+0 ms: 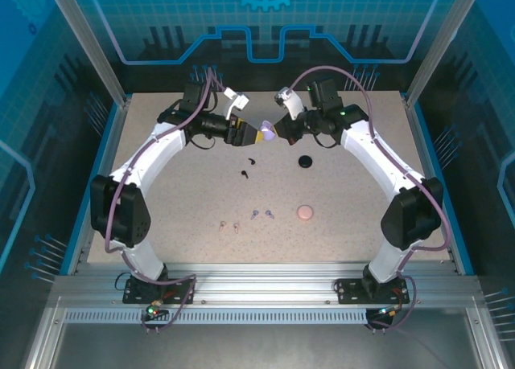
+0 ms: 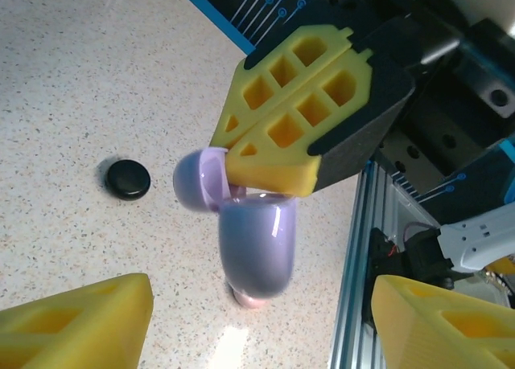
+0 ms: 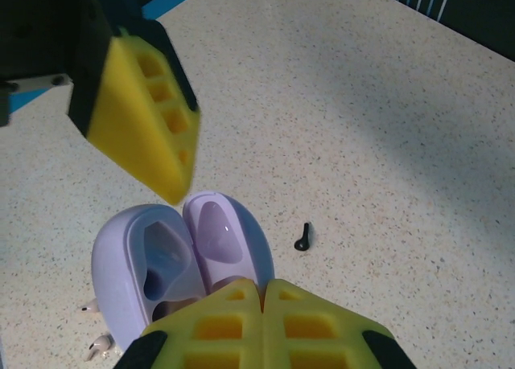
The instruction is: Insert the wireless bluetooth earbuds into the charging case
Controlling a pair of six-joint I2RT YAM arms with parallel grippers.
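As its arm point(image 1: 378, 156) arches inward, right claw point(image 3: 261, 287) pinches case point(image 3: 149, 260), seemingly aloft.

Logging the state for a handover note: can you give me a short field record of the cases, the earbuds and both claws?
lavender case: open, lifted off the table
right claw: shut on lavender case rim
left claw: open, near the case
lavender earbuds: lying on table, not inserted
black case: closed, on table
pink case: closed, on table
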